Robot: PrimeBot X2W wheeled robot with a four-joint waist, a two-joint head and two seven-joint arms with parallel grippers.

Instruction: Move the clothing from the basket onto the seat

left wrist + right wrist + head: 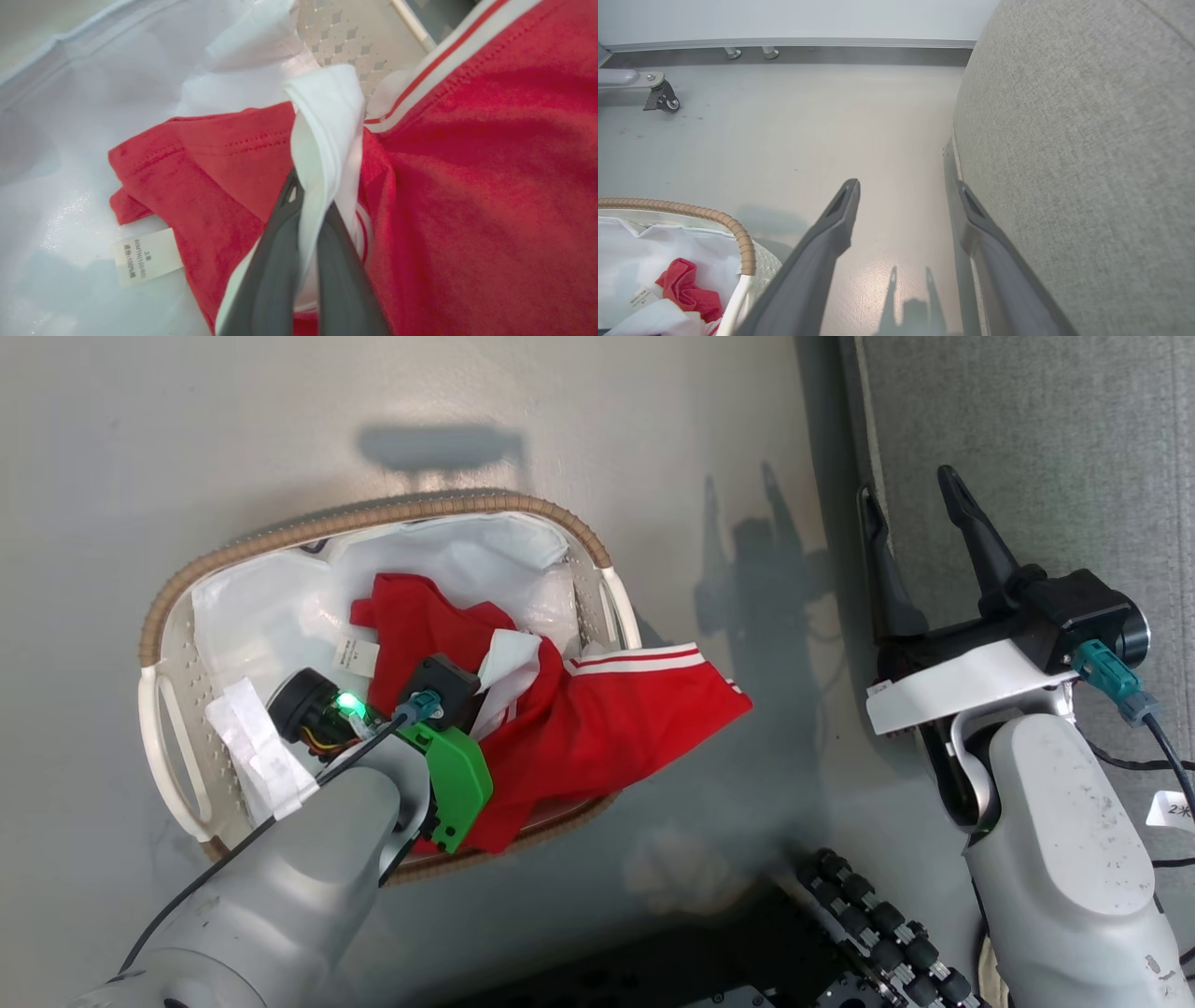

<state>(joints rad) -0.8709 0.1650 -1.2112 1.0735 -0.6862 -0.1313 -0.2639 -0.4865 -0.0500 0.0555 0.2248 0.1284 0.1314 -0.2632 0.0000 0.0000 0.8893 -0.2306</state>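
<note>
Down low, on a smooth pale grey floor (187,429) with a dull sheen and a few faint scuffs. Near its middle, the basket (392,509): brown woven rim, cream perforated walls, white liner (271,607) crumpled inside. Heaped within, the clothing (597,719), bright red with white stripes, one striped end spilling over the rim on the side toward the seat and out over the floor. Pinched between the fingers of the left tool (310,200), a white fold of that clothing, clenched tight, deep in the basket. Beside it on the liner, a small white printed tag (147,255). Along the floor's right edge, the seat (1046,448), light grey woven upholstery, rounded front dropping to the floor, well apart from the basket. Hovering just beside the seat's front, above bare floor, the right tool (907,490), released, fingers spread wide with nothing between them. Cast on the floor between basket and seat, the dark shadow (761,560) of that tool. At the floor's far edge, a pale wall (784,18) over a dark skirting strip (784,55), and near the far left corner a small caster (661,98) on a grey metal leg.
</note>
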